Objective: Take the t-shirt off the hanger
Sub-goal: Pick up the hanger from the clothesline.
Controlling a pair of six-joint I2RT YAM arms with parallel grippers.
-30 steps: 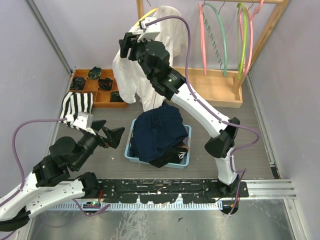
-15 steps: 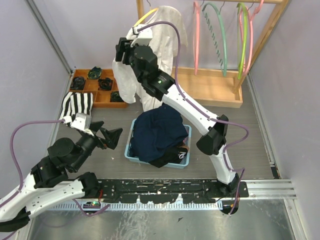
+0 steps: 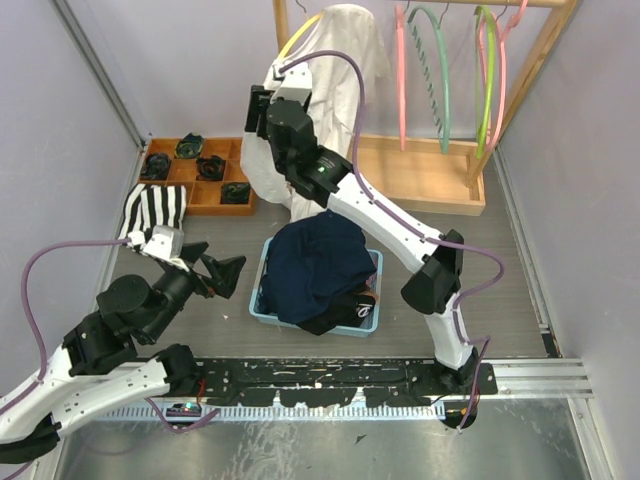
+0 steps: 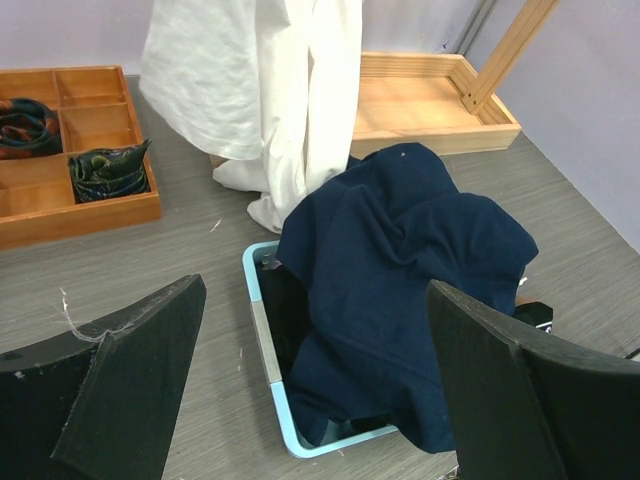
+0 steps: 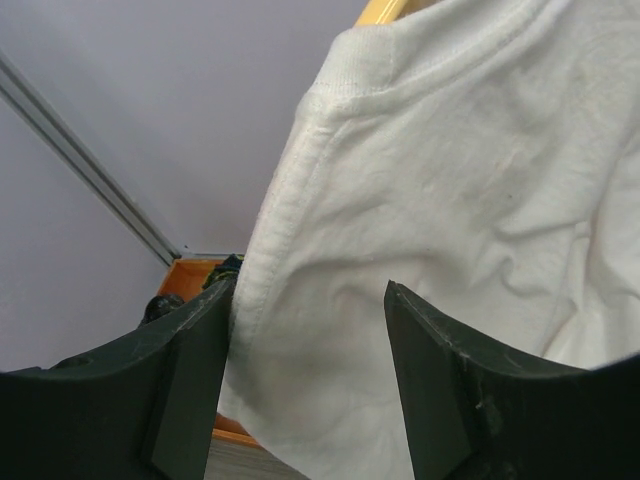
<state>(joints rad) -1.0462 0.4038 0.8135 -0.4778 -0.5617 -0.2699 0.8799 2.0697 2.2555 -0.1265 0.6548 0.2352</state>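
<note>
A white t-shirt (image 3: 340,70) hangs on a yellow hanger (image 3: 296,35) from the wooden rack at the back. My right gripper (image 3: 258,108) is raised at the shirt's left side, level with the sleeve. In the right wrist view it (image 5: 310,287) is open, and the sleeve's hemmed edge (image 5: 285,200) runs down by the left finger, with the t-shirt (image 5: 450,180) filling the gap between the fingers. A bit of the hanger (image 5: 385,10) shows at the top. My left gripper (image 3: 215,268) hovers well above the floor at the front left, open wide (image 4: 315,290) and empty. The t-shirt (image 4: 260,90) hangs beyond it.
A light blue basket (image 3: 262,285) heaped with navy clothing (image 3: 318,265) stands mid-floor. An orange compartment tray (image 3: 195,170) of rolled socks and a striped cloth (image 3: 155,208) lie at the left. Pink and green hangers (image 3: 440,70) hang on the rack above its wooden base (image 3: 420,170).
My right gripper has swung right and slightly down, closer to the rack, and the t-shirt's spread left side has drawn back in toward the hanger. The left arm has stayed put.
</note>
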